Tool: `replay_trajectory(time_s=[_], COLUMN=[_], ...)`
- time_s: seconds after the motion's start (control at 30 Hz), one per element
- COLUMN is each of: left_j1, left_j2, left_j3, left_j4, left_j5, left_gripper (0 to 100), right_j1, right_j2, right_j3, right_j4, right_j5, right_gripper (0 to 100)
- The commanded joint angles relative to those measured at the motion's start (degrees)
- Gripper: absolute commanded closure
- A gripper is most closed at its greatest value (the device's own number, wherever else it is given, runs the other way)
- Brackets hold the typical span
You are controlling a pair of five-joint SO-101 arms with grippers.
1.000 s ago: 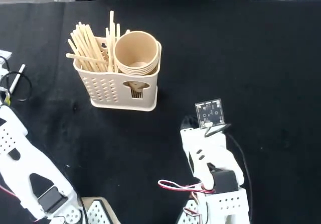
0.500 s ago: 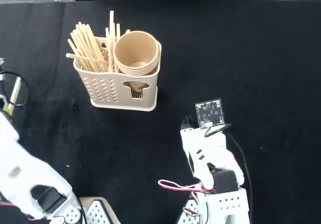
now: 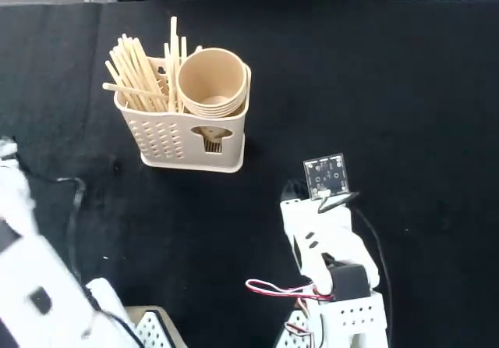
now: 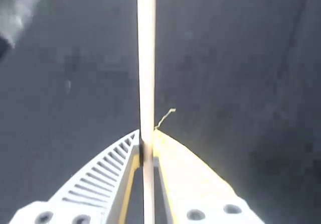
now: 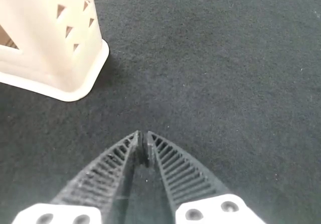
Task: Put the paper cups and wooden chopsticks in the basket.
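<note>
Chopstick (image 4: 146,58), single, wooden: clamped between the tips of my left gripper (image 4: 147,143), running straight out past them over the black table (image 3: 405,90). Basket (image 3: 179,141) stands upright, well apart from my left arm (image 3: 31,285). A bundle of chopsticks (image 3: 140,71) leans in one side and nested paper cups (image 3: 212,83) sit in the other. My right gripper (image 5: 143,146) is pinched closed on nothing, low over the table near a basket corner. Judgement: cups done; this stick is likely among the last. Next move calls for carrying it over the bundle side, tipping it upright, and letting go clear of the rim and the leaning sticks.
</note>
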Motion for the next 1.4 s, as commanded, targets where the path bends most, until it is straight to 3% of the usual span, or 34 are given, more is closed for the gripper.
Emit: replay_trajectory(time_s=[0.0,0.17,0.33,0.7,0.9,1.37], left_j1=[8.7,19.6,30.4,42.9,42.9,43.4], left_j2=[-16.4,-24.4,-22.9,-4.8,8.3,15.9], left_j3=[2.6,4.0,2.6,-11.7,-13.9,-11.3], left_j4=[-5.8,-21.5,-35.3,-36.0,-36.0,-36.0], left_j5=[14.2,25.9,26.3,27.1,34.5,34.5], left_gripper=[97,97,97,97,97,97], right_j1=[0.6,0.6,0.6,0.6,0.6,0.6], right_j2=[-0.2,-0.4,-0.5,-0.6,-0.6,-0.7], right_j3=[0.0,0.0,0.0,0.0,0.0,0.0], right_j4=[0.3,0.3,0.3,0.3,0.3,0.3], right_j5=[0.4,0.4,0.4,0.4,0.4,0.4], right_gripper=[98.5,98.5,98.5,98.4,98.4,98.4])
